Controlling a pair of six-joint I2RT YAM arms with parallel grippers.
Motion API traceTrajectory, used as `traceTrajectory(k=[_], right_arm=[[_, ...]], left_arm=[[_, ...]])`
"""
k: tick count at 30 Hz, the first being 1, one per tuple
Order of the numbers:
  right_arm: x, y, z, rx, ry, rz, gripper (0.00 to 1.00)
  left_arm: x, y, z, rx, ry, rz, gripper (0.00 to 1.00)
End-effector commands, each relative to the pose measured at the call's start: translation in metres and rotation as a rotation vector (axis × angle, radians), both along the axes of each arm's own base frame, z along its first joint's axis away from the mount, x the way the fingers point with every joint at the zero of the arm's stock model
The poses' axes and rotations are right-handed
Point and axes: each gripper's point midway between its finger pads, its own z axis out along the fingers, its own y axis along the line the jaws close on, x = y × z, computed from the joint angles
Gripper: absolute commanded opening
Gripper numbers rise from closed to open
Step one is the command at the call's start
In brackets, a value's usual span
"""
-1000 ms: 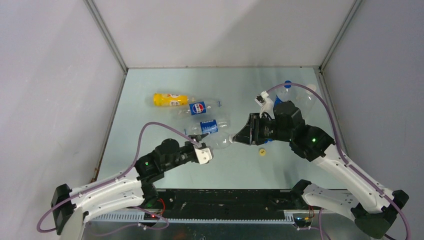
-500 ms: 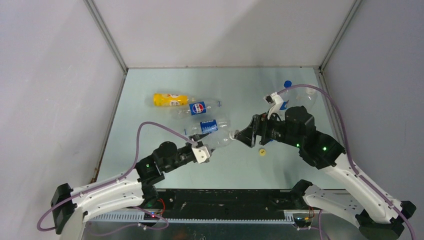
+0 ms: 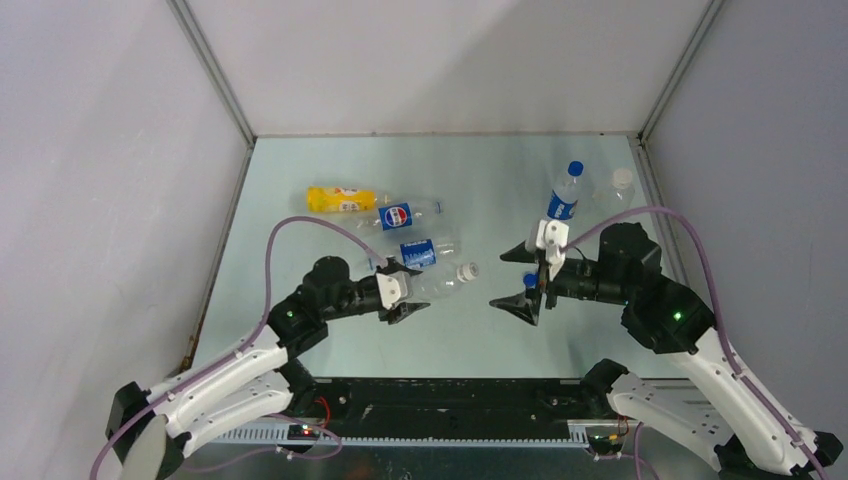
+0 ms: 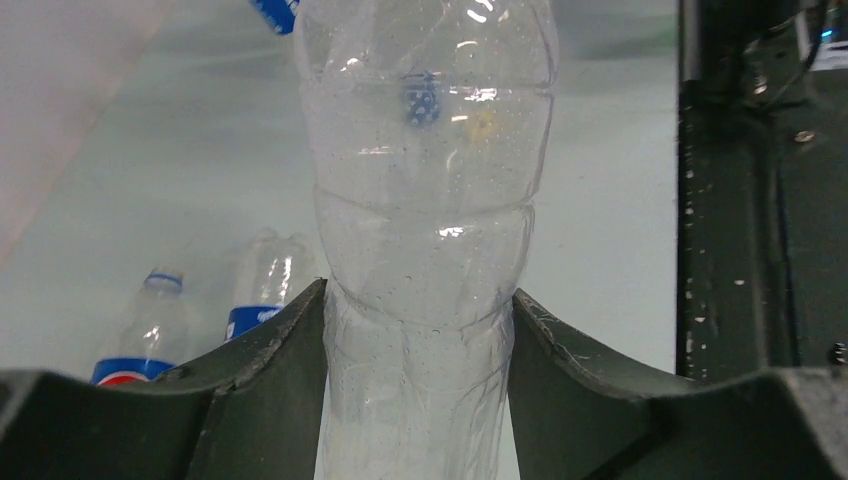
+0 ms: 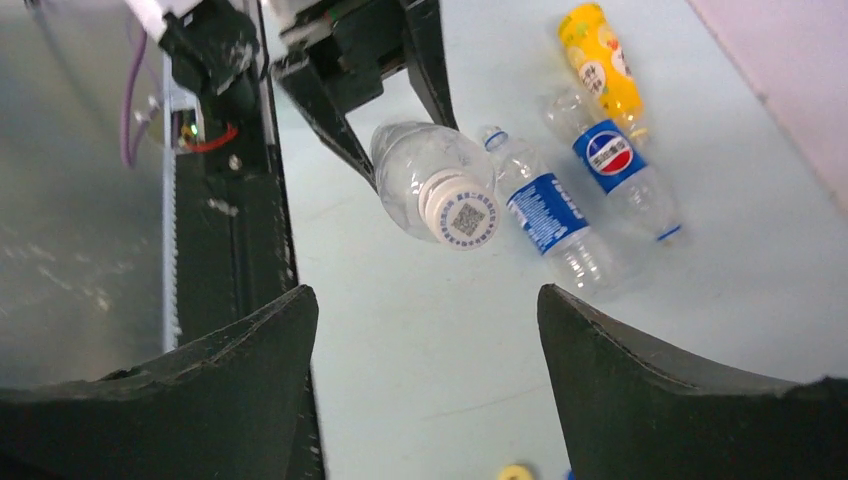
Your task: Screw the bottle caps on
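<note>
Over the desk (image 3: 450,170), the unlabelled bottle (image 4: 425,230) is gripped at its body by the left tool (image 3: 405,298) and held level, neck aimed at the right tool (image 3: 520,280), presumably for capping. The right tool is spread and empty, facing the white cap (image 5: 462,217) seated on the neck.

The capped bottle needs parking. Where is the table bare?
Bare: the far middle of the table, between the lying yellow bottle and the standing blue-capped bottle; also its near middle strip. Crowded: left of centre, around the lying blue-labelled bottles.
</note>
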Motion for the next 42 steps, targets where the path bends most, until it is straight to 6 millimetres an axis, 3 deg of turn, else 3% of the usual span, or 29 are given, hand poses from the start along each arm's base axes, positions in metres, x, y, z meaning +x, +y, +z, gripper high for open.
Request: traceTrajectory(k=[1, 7, 18, 36, 42], right_arm=[[-0.009, 0.001, -0.001, -0.086, -0.272, 0.200, 0.82], [-0.006, 0.007, -0.003, -0.122, -0.305, 0.270, 0.77], [-0.016, 0.018, 0.008, -0.084, -0.286, 0.355, 0.54], [-0.027, 0.025, 0.003, -0.099, -0.236, 0.427, 0.51], [-0.026, 0.027, 0.002, -0.099, -0.223, 0.425, 0.44]], left_arm=[[-0.027, -0.012, 0.027, -0.061, 0.036, -0.190, 0.00], [-0.036, -0.015, 0.026, -0.048, 0.066, -0.254, 0.00], [-0.039, -0.015, 0.027, -0.032, 0.068, -0.273, 0.00], [-0.039, -0.016, 0.031, -0.028, 0.063, -0.282, 0.00], [-0.039, -0.017, 0.032, -0.028, 0.061, -0.287, 0.00]])
